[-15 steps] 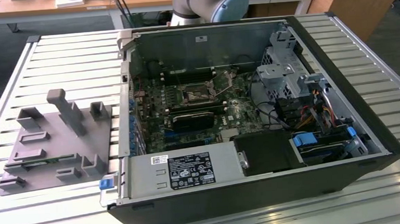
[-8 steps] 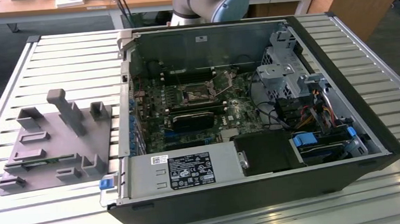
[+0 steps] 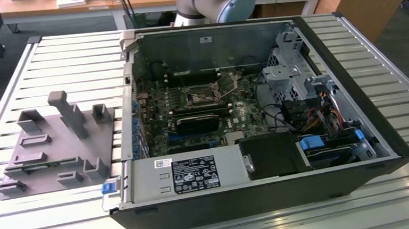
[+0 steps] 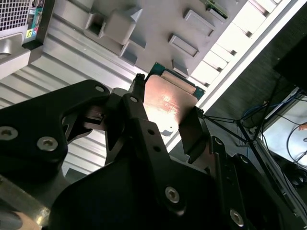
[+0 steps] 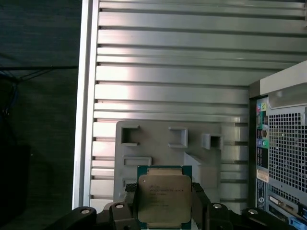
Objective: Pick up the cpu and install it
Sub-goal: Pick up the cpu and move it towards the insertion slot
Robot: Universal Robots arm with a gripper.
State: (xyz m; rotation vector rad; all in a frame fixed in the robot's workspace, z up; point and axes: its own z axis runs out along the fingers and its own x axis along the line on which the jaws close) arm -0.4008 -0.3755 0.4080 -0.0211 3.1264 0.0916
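Observation:
The cpu (image 5: pixel 164 199), a flat square chip with a silvery top and a thin pale rim, is clamped by two opposite edges between black fingers (image 5: pixel 128 203). My gripper (image 5: pixel 164 190) is shut on it and holds it in the air above the grey plastic tray (image 5: pixel 158 143). The second wrist view shows the cpu (image 4: pixel 170 100) from a slant, tilted in the gripper (image 4: pixel 169 98), with the tray's posts (image 4: pixel 122 24) beyond. In the exterior view, the black socket (image 3: pixel 202 96) sits on the motherboard inside the open computer case (image 3: pixel 261 116).
The grey tray (image 3: pixel 57 150) with upright posts lies on the slatted metal table (image 3: pixel 66 64), at the exterior view's left of the case. The case's perforated rear panel (image 5: pixel 285 158) stands close beside the tray. The table edge (image 5: pixel 85 120) drops to a dark floor.

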